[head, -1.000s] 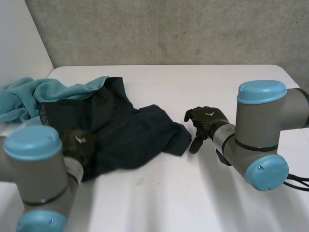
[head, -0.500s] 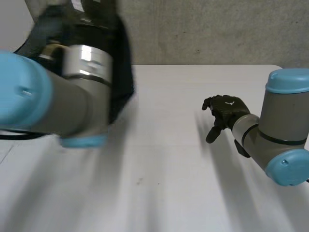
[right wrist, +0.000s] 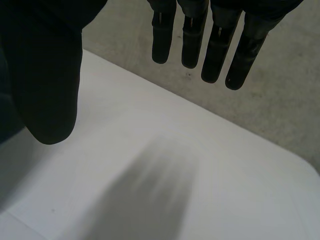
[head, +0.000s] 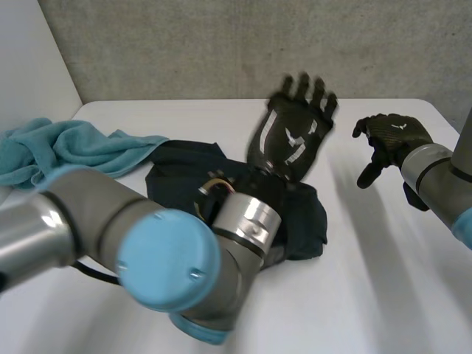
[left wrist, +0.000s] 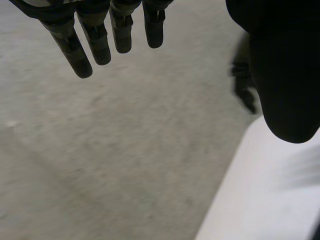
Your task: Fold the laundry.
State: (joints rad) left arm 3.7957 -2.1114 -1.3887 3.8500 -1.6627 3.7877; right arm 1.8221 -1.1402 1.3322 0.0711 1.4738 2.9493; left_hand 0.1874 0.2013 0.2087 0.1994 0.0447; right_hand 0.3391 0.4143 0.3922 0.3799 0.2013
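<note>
A: Both hands empty? Left hand (head: pixel 291 136) first.
B: Yes. It is raised above the table (head: pixel 369 295), fingers (left wrist: pixel 95 42) straight and spread, thumb apart, holding nothing.
A: Right hand (head: pixel 391 136)?
B: Loose. Fingers (right wrist: pixel 215 45) straight, thumb held wide, nothing between them. It hovers over the table's right side, near the far edge.
A: Laundry?
B: Dark garment (head: pixel 184 173) crumpled in the table's middle, below the left hand, its near side partly hidden by the left arm (head: pixel 162 258). Neither hand touches it, as far as the head view shows.
A: Anything else?
B: Teal towel (head: pixel 74 147) bunched at the far left corner, one end just beside the dark garment. Touching or not, cannot tell.
</note>
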